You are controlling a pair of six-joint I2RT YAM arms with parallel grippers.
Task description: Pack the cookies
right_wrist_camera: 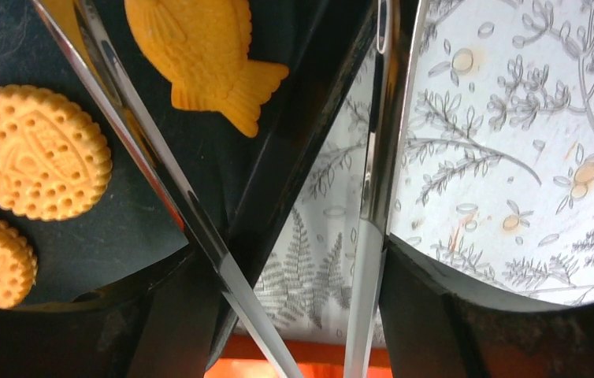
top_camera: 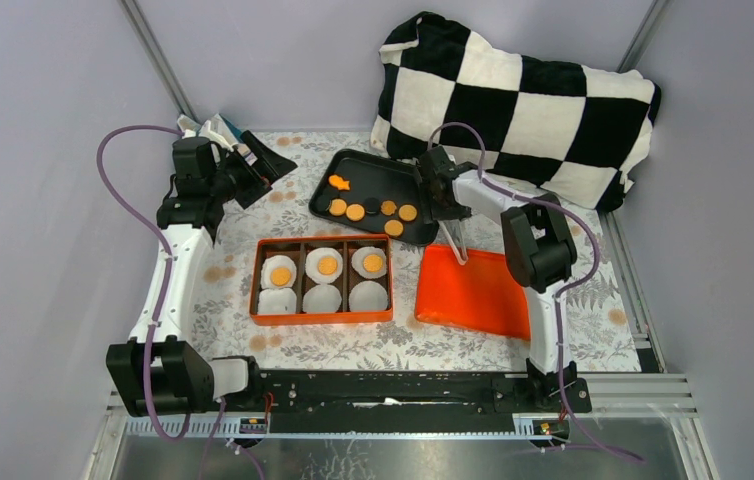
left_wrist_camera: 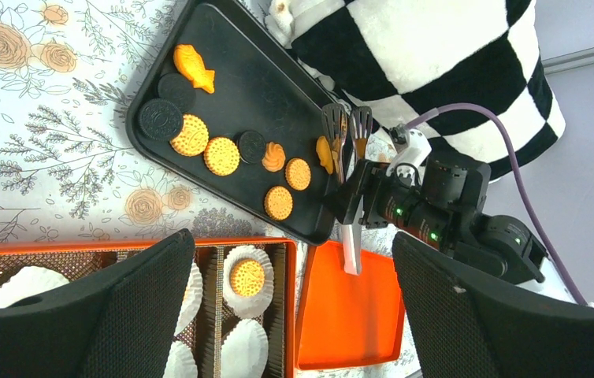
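The right gripper (top_camera: 443,200) is clamping a pair of metal tongs (left_wrist_camera: 347,130) at the right end of the black baking tray (top_camera: 353,170), upper centre of the top view, where the loose cookies (top_camera: 355,211) are lying. The tong blades are gaping with nothing between them, one beside a fish-shaped cookie (right_wrist_camera: 199,55), the other hanging past the tray's rim. By the look of it, a pick is being lined up and the next move calls for straddling the fish. Below, three paper cups (top_camera: 321,298) in the orange box (top_camera: 323,318) are sitting unfilled. The left gripper (top_camera: 261,172) is idling wide open, upper left. The orange lid (top_camera: 473,295) is lying right of the box.
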